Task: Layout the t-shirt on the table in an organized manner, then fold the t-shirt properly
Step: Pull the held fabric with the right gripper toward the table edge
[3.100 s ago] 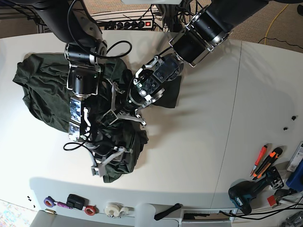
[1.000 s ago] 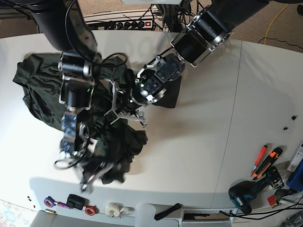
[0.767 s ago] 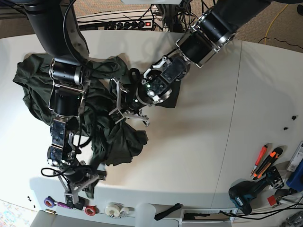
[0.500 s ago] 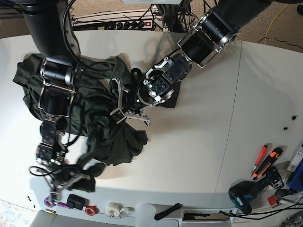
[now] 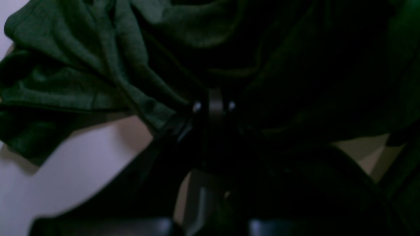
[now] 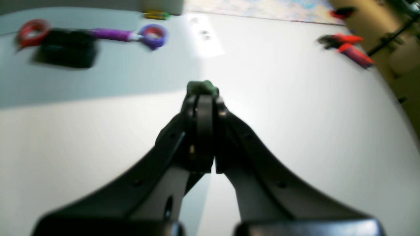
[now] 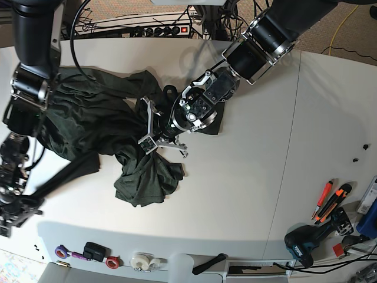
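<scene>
The shirt (image 7: pixel 112 135) is a dark green crumpled heap on the left half of the table (image 7: pixel 247 188), nowhere near laid out yet. From the main bunch, a thin strip of cloth runs out toward 8 o'clock, stretched almost taut down to the right gripper (image 7: pixel 23 203) near the table's front-left corner. A rumpled lobe sags toward 6 o'clock, and another fold pokes out at 3 o'clock under the other arm.

Looks to me like the 2 arms are set up as anchor and puller. The left gripper (image 7: pixel 154 140) sits right in the middle of the heap, fingers closed tight on a gathered pinch of fabric, and its wrist view shows pleats fanning out from that pinch (image 5: pixel 210 108). My guess is it holds the bulk in place so the shirt can't just slide along. The right one is pinched shut too, with only a tiny nub of green peeking past its tips (image 6: pixel 202 87), so it has an edge or corner, can't tell which. Dragging that outward is probably meant to open the heap up.

Fabric looks soft, plain, no print, lots of deep folds. Past the right gripper, at 6 o'clock along the table edge, there are tape rolls (image 7: pixel 112 261). Close enough that I'd watch that arm.
</scene>
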Controlling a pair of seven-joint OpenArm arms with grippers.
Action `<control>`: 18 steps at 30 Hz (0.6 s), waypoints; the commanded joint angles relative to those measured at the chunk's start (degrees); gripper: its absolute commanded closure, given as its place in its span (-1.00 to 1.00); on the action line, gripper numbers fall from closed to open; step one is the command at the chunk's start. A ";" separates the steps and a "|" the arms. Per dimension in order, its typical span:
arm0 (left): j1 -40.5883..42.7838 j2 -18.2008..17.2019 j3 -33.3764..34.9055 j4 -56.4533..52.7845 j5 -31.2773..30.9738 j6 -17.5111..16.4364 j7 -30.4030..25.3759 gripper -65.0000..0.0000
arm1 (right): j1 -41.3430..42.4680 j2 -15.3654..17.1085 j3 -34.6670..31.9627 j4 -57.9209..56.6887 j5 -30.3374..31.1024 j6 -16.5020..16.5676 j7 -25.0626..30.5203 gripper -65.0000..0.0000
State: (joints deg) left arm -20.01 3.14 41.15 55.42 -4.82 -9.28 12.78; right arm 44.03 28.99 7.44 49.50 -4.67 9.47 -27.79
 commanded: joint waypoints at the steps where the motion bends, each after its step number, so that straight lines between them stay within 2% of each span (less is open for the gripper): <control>1: 1.99 -2.34 0.35 -2.14 3.54 -0.39 14.25 0.97 | 2.38 1.70 0.04 1.01 -0.07 -0.35 2.75 1.00; 4: 2.23 -2.34 0.35 -2.14 3.54 -0.39 14.27 0.97 | 2.51 3.63 0.04 1.01 -0.07 -0.68 5.88 1.00; 8: 2.62 -2.32 0.35 -2.14 3.56 -0.39 14.25 0.97 | 2.51 4.33 0.07 1.01 -0.09 -5.11 12.59 1.00; 9: 2.78 -2.32 0.35 -2.14 3.56 -0.39 14.25 0.97 | 2.49 4.17 0.04 1.01 0.02 -5.31 14.05 1.00; 12: 3.23 -2.34 0.35 -2.14 3.58 -0.39 14.23 0.97 | 2.51 3.32 0.07 0.98 2.36 -5.25 17.59 1.00; 15: 3.56 -2.32 0.35 -2.14 3.56 -0.39 14.23 0.97 | 2.91 1.90 0.04 -0.92 4.74 -5.14 18.80 1.00; 17: 3.69 -2.32 0.35 -2.14 3.56 -0.39 14.23 0.97 | 4.20 0.96 0.04 -5.42 4.85 -3.93 19.39 1.00; 18: 3.69 -2.32 0.35 -2.14 3.58 -0.39 14.23 0.97 | 4.92 0.68 0.04 -8.17 4.85 -2.10 19.98 1.00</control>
State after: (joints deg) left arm -18.94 3.05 41.06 55.51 -4.75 -8.91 11.29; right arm 47.00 28.62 7.38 40.12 0.12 7.75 -9.47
